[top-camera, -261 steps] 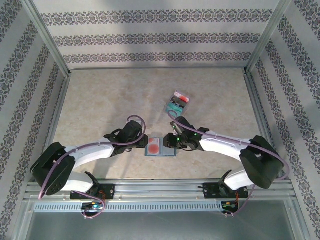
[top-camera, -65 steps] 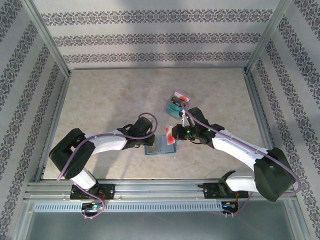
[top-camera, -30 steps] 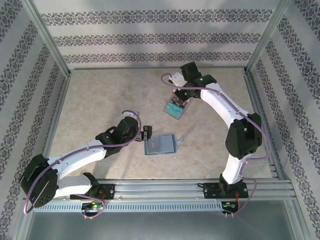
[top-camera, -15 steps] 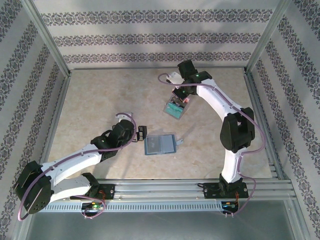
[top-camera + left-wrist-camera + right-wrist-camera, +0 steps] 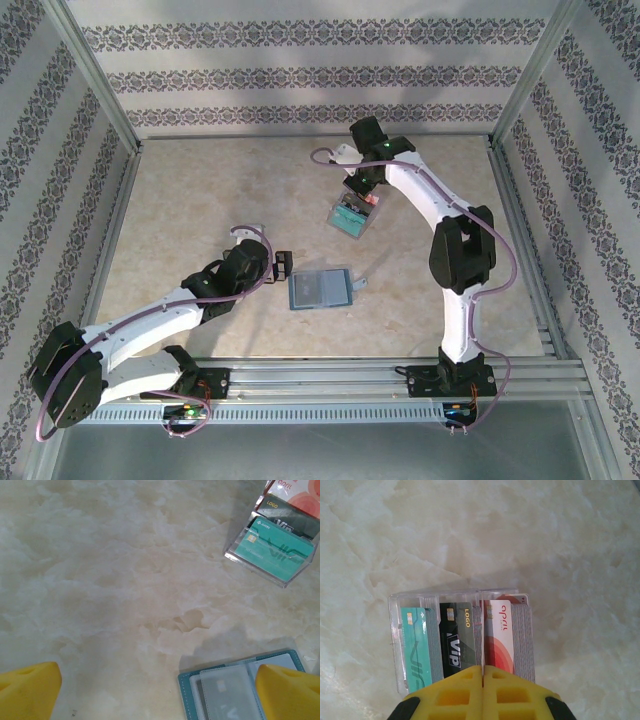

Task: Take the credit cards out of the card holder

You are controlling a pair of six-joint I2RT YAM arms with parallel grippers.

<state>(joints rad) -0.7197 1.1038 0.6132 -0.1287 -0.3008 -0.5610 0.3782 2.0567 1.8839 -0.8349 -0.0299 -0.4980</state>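
the left claw (image 5: 284, 264) is hovering spread wide, gripping nothing, just left of the card holder (image 5: 320, 289). the slate-blue holder is lying flat near the middle of the counter (image 5: 200, 200), sleeves facing up, its strap tab (image 5: 358, 286) pointing right and a pale card (image 5: 225, 696) sitting in one clear sleeve. farther back and to the right, teal, black and red-white credit cards (image 5: 456, 639) are standing in a clear box (image 5: 394, 630). the right claw (image 5: 482, 672) is hanging over it, pinched together and empty. the counter is showing pale marbled beige, and striped patterned walls (image 5: 300, 75) are enclosing it.
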